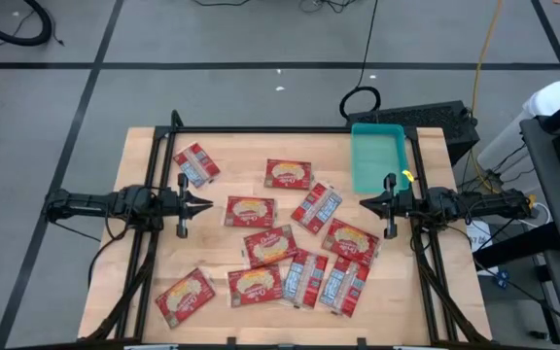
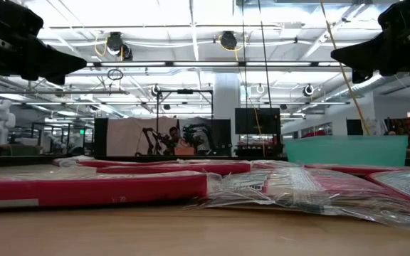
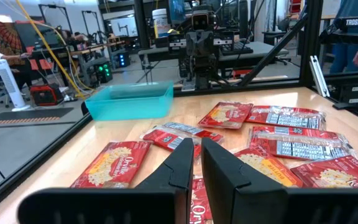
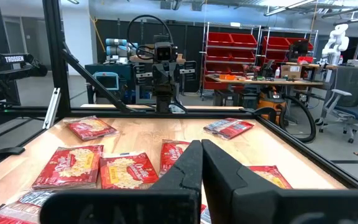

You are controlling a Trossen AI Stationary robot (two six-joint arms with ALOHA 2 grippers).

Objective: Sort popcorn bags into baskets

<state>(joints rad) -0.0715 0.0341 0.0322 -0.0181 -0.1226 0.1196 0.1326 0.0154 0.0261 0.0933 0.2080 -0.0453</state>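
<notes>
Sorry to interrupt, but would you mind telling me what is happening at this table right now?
Nothing is being handled yet. The left gripper and right gripper hang over opposite sides of the wooden table, each with jaws shut and empty. The flat red popcorn bags lie scattered between them, some overlapping. The shallow teal-green plastic tray at the far right corner holds none.

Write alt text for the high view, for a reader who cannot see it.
Ten red popcorn bags lie scattered flat on a wooden table, none yet in the empty teal basket at its far right corner. The left gripper and right gripper, both shut and empty, point toward each other from opposite table edges.
</notes>
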